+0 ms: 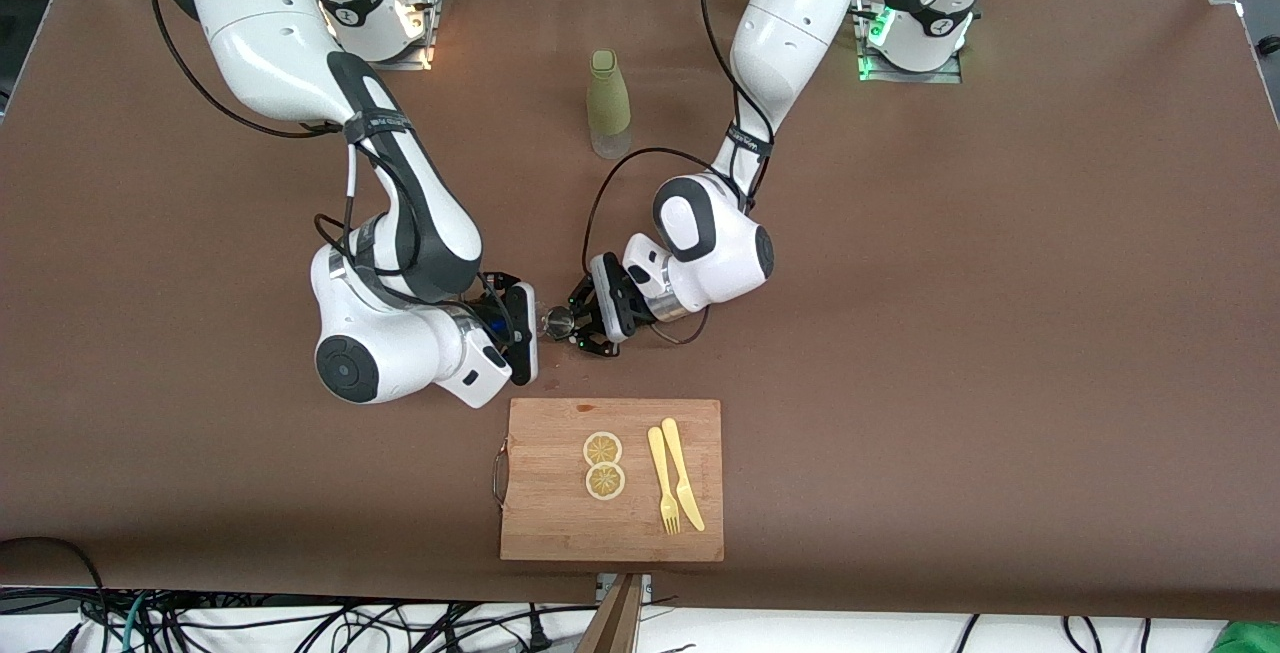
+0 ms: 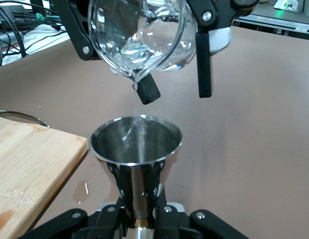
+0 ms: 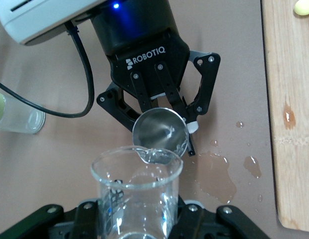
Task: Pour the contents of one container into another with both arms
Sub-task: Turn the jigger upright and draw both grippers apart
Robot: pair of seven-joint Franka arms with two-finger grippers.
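Observation:
A clear glass beaker (image 3: 137,194) is tilted with its spout over a small steel cup (image 3: 159,132), above the table just past the cutting board. My right gripper (image 3: 137,211) is shut on the beaker. The left gripper (image 2: 137,186) is shut on the steel cup's (image 2: 136,144) narrow stem and holds it upright. In the left wrist view the beaker (image 2: 139,35) hangs just above the cup, with clear liquid pooled at its lip. From the front, the right gripper (image 1: 525,333) and left gripper (image 1: 585,325) face each other with the cup (image 1: 553,321) between them.
A wet puddle (image 3: 214,174) lies on the brown table under the cup. Close by, nearer the front camera, is a wooden cutting board (image 1: 545,523) with two lemon slices (image 1: 603,449), a yellow fork (image 1: 662,483) and a knife (image 1: 683,473). A green bottle (image 1: 608,105) stands between the arm bases.

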